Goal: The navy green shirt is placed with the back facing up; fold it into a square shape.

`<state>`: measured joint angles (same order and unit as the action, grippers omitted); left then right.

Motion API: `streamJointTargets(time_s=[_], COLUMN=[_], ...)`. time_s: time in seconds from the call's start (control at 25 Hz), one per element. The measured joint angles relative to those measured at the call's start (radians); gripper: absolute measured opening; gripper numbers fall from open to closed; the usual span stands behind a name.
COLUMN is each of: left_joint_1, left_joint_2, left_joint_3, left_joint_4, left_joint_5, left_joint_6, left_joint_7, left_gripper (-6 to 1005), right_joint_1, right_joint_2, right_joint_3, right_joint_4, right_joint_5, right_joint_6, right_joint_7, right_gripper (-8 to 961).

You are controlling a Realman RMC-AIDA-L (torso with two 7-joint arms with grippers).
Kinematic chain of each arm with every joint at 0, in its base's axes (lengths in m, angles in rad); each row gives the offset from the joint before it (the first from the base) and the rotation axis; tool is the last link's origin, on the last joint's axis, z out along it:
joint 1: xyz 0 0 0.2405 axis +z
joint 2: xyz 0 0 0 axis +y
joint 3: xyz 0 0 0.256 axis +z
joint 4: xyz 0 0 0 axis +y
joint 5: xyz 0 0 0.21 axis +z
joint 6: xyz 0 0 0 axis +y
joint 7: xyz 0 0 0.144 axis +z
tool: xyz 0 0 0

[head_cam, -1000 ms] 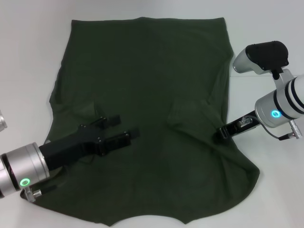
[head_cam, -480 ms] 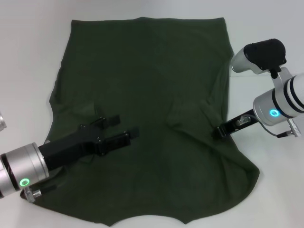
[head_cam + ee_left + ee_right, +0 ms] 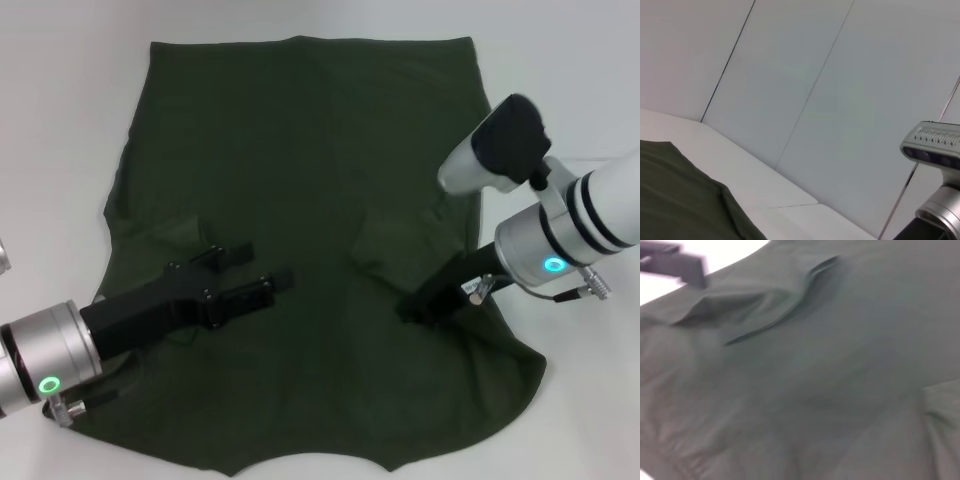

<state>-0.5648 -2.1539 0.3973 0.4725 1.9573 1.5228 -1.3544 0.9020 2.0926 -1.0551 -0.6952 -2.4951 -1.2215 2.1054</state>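
So the navy green shirt (image 3: pixel 300 200) is spread flat on the white desk (image 3: pixel 60 120), plain side up, no lettering showing from where I sit. It's dark olive all over, with one straight edge at the far side and the ragged, wavy end nearest me. A soft fold runs on each side around the middle, and the near corners flare out wider than the rest. Its long axis runs straight away from me, near to far.

Bare desk shows past the far edge and down both sides, more of it on the right; the near edge runs right to the bottom of my head view, so little spare room there.

My left hand (image 3: pixel 262 272) sits over the left-middle of the cloth, its two black fingers (image 3: pixel 268 288) spread apart with nothing between them. My right hand (image 3: pixel 412 308) is low over the right-middle, tip down at the fabric; I can't tell if it's open or pinching.
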Motion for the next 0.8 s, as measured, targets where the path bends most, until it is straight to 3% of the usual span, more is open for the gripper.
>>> streamJointTargets(time_s=[0.16,0.4,0.68,0.8], left_joint_1=[0.001,0.002,-0.003,-0.005], left_joint_2=[0.000,0.000,0.000,0.001], left_joint_3=[0.000,0.000,0.000,0.000], left_joint_4=[0.000,0.000,0.000,0.000], left_joint_5=[0.000,0.000,0.000,0.000], left_joint_6=[0.001,0.001,0.001,0.000], left_joint_7=[0.000,0.001,0.002,0.001], left_gripper=[908,908,907,907], right_joint_1=[0.001,0.000,0.003,0.010], right_joint_2=[-0.006,-0.062,-0.097,-0.099], right_joint_3=[-0.005,0.009,0.009,0.008], right_joint_4=[-0.002,0.008,0.073,0.105], right_joint_5=[0.001,-0.010,-0.016,-0.027], right_joint_6=[0.030,0.083,0.092,0.093], right_joint_7=[0.070,0.278,0.362,0.370], right_gripper=[75,169,303,490])
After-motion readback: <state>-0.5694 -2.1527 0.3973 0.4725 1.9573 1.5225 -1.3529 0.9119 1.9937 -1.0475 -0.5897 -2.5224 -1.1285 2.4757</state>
